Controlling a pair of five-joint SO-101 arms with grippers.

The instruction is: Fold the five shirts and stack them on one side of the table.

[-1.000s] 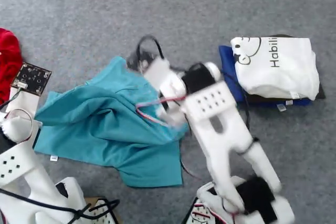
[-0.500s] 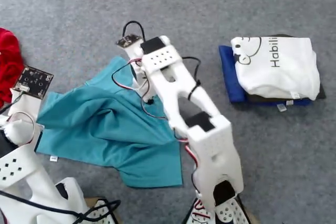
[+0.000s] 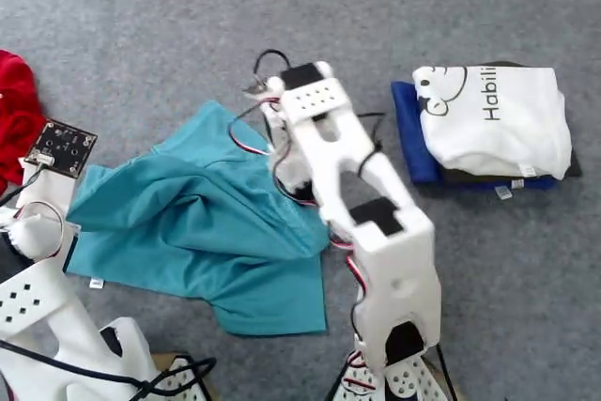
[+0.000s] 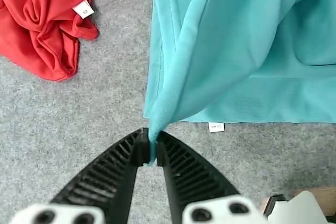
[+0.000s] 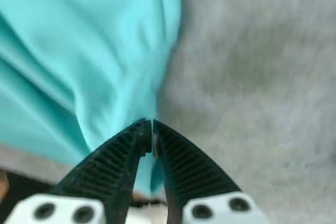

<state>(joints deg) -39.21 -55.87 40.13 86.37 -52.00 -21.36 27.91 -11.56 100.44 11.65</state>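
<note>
The teal shirt (image 3: pixel 197 223) lies loosely spread, well apart from the folded stack (image 3: pixel 493 129), with its long axis running toward that stack. The left gripper (image 4: pixel 149 148) is pinched tight on the corner farthest from the stack. The right gripper (image 5: pixel 151 127), jaws nearly together, seems to nip the edge nearest it. A small white tag (image 4: pixel 216 127) at the hem is unreadable.

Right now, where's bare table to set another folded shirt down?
Free: the far strip of grey felt table beyond the crumpled teal shirt, and the near patch in front of the white-topped folded stack. Crowded: centre and near-left.
</note>
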